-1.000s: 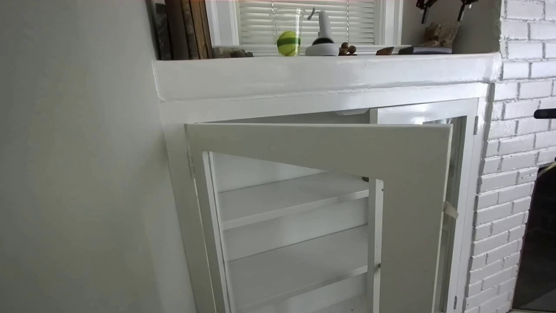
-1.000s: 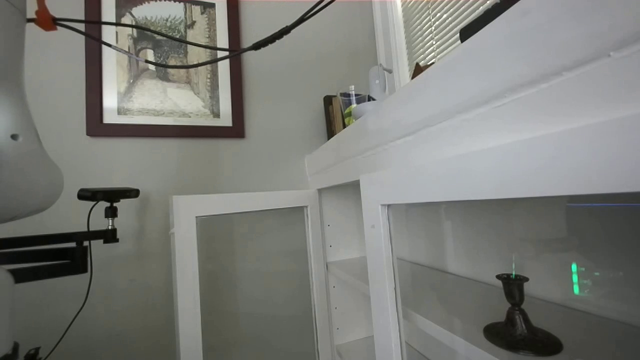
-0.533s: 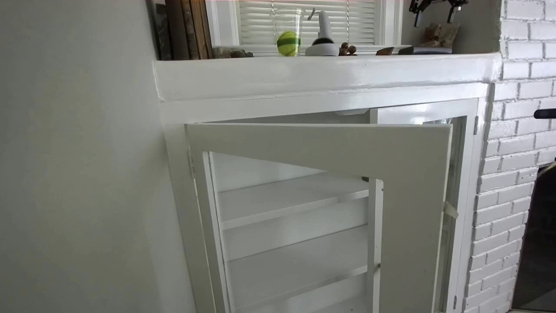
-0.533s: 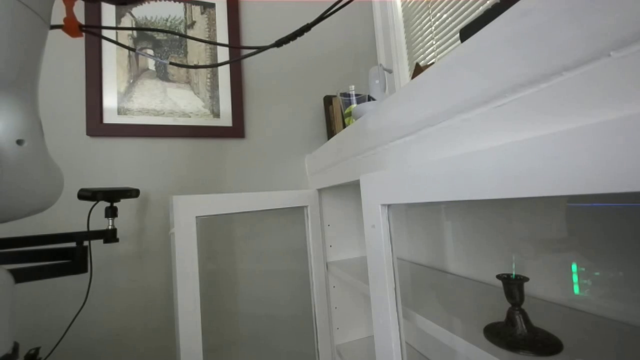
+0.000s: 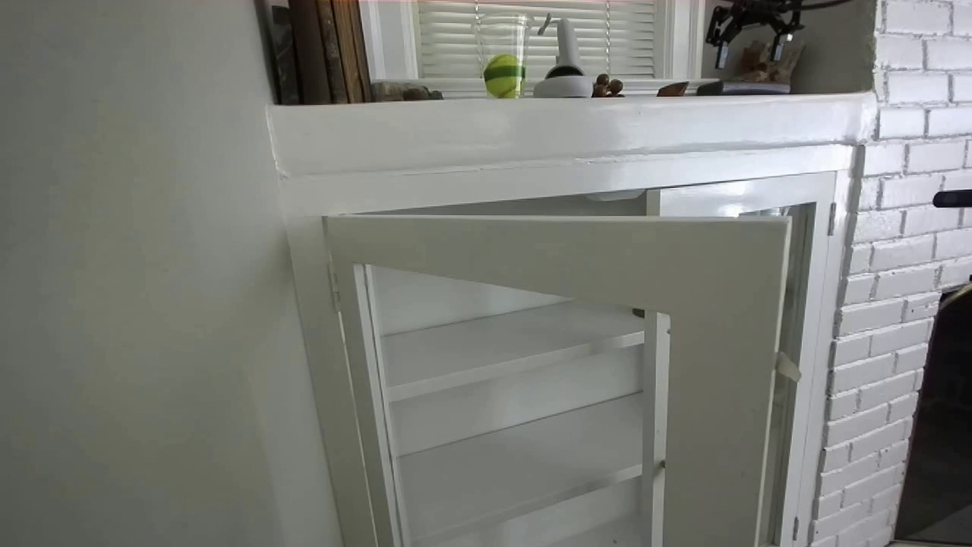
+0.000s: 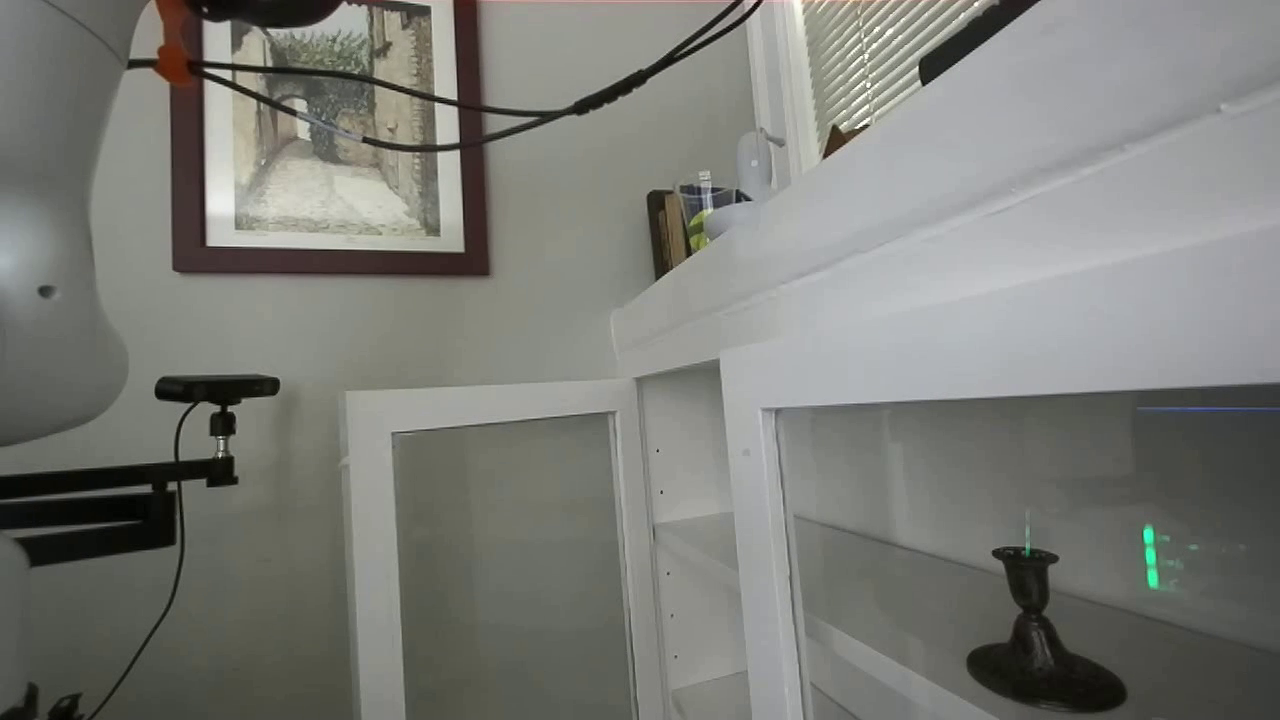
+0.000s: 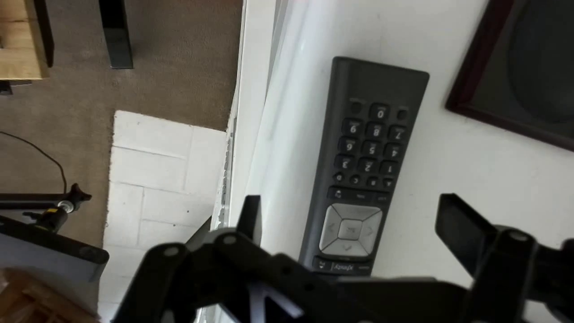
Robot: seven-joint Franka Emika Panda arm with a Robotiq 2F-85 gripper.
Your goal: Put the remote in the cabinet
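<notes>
The remote [image 7: 367, 157] lies flat on the white desk [image 7: 417, 242], buttons up, near the front edge and slanting a little to it, one end hidden by the end effector [image 7: 350, 211]. In an exterior view it sits toward the corner by the brick wall [image 5: 915, 121]. The end effector's fingers are spread, one to the front-edge side and one to the back, pinching nothing; the tips seem to hang above the remote, not touching. Farther in from the front edge is a dark red frame [image 7: 479, 54], cut off by the wrist view. Along the desk toward the opposite corner stand a clear cup [image 5: 507, 38] with a yellow-green ball [image 5: 503, 76] and, at that corner, old books [image 5: 334, 53]. Below the front edge is the cabinet [image 5: 486, 186], one door [image 5: 725, 365] swung open, shelves [image 5: 516, 349] behind it, its neighbouring door [image 6: 762, 500] apparently shut.

As I judge it, the open door makes the cabinet ready, and the end effector looks lined up; grasp, lift, carrying over the front edge and setting down on a shelf are all left to do
</notes>
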